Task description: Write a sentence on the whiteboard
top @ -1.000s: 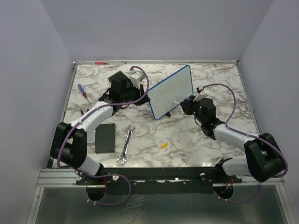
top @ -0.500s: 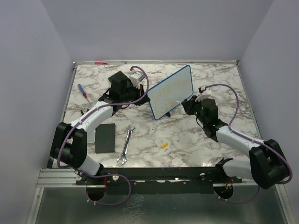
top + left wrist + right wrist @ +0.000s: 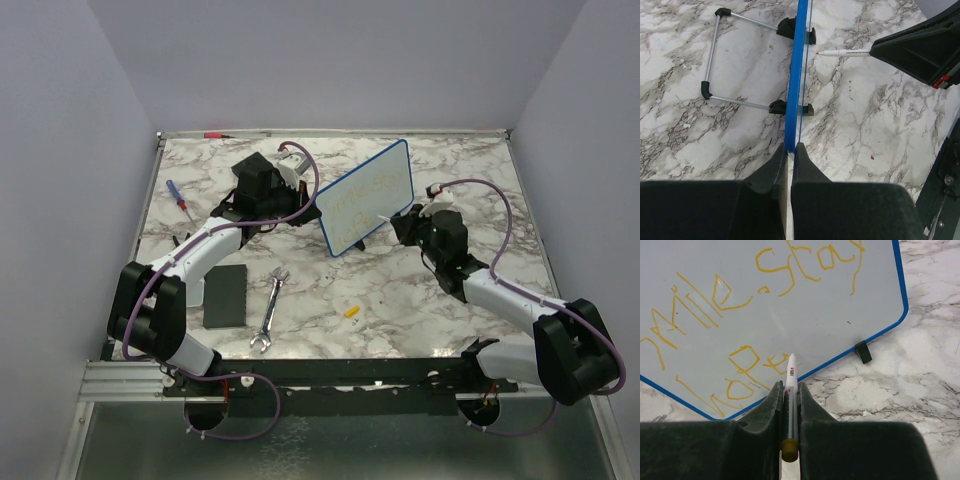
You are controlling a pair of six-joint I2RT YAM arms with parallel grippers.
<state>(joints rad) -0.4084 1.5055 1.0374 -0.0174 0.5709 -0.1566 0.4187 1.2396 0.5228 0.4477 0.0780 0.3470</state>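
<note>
clamps blue side edge of whiteboard [image 3: 799, 75] in left gripper [image 3: 791, 149]; pinches marker [image 3: 791, 371] in right gripper [image 3: 790, 388], tip by lower line of sentence [image 3: 720, 290]; leaves bare table [image 3: 920, 390] past board's right corner.

**Yellow handwriting on the board, fine print on the pen**

The whiteboard [image 3: 810, 315] carries the only writing that can be read: a sentence [image 3: 722, 292] in yellow hand lettering, seen in the right wrist view. Its upper line climbs from 9 o'clock toward 1 o'clock. It reads "mile", with a stroke before it cut off by the picture's left edge, then a dot, then "Stay" at 12 o'clock. The lower line, at 7 o'clock, reads roughly "hoPe", and its last letter sits just beside the tip of the marker [image 3: 790, 382]. The marker's white barrel bears a small printed label, too small to read. In the top view the writing shows only as faint yellowish strokes, illegible.
</note>
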